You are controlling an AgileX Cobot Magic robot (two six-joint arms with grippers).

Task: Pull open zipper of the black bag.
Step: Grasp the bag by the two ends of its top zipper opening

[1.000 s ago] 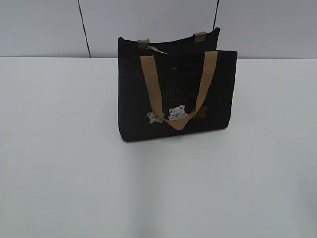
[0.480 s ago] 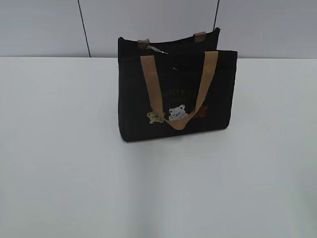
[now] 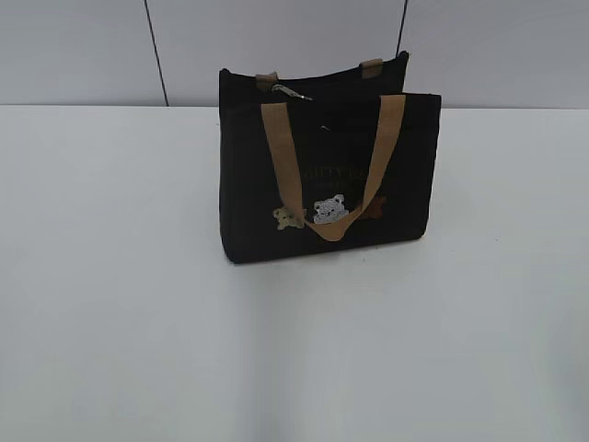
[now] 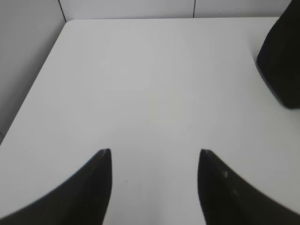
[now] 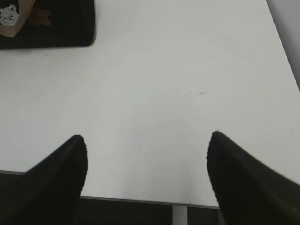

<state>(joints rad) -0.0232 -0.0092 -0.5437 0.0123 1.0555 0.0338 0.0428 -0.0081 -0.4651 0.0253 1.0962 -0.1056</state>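
Since neither arm has reached anything, the task looks barely begun: the white bench [image 3: 110, 304] spreads bare and wide before a pale panelled wall [image 3: 83, 51], and the black bag [image 3: 322, 184] stands upright toward its far middle, tan handle [image 3: 281, 157] draped down its front. Both the left end effector [image 4: 154, 154] and the right end effector [image 5: 146, 138] hang spread and empty over the near bench, well apart from the bag. Smallest, the zipper [image 3: 293, 91], with its silvery pull at the top edge's left, appears untouched, so approach, grasp and pull all remain.
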